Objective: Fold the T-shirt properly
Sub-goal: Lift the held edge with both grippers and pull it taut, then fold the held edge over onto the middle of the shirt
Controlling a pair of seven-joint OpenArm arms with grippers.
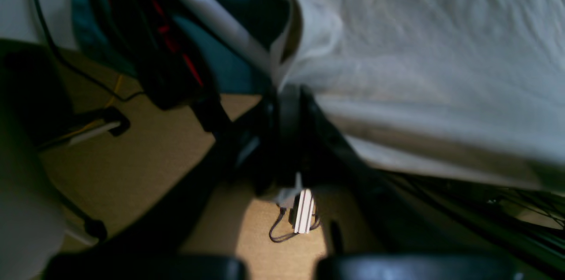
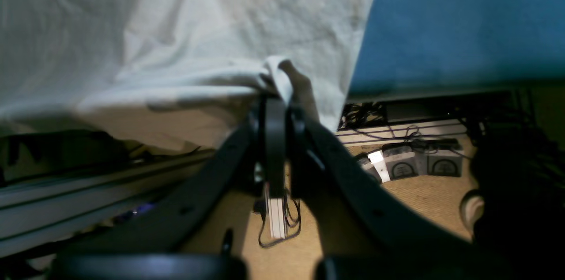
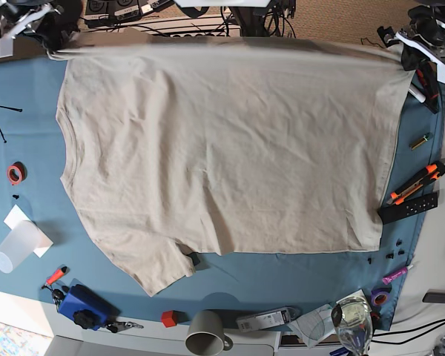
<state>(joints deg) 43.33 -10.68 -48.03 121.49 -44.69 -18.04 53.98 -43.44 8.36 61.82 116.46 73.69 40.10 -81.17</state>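
Note:
The beige T-shirt (image 3: 230,148) lies spread over most of the blue-teal table cloth (image 3: 282,278), one sleeve pointing to the near left. Its far edge is raised and stretched between my two grippers. My left gripper (image 3: 402,53) is at the far right corner. In the left wrist view its dark fingers meet at the left gripper (image 1: 287,91), shut on the T-shirt (image 1: 419,50) hem. My right gripper (image 3: 53,49) is at the far left corner. The right wrist view shows the right gripper (image 2: 276,94) pinching a bunched fold of the T-shirt (image 2: 176,41).
An orange utility knife (image 3: 415,183), a black remote (image 3: 408,208) and a white marker (image 1: 212,10) lie beside the shirt's right side. A translucent cup (image 3: 15,248) and a red tape roll (image 3: 15,173) sit at the left. A grey mug (image 3: 205,334), a blue object (image 3: 85,304) and a glass (image 3: 354,322) line the near edge.

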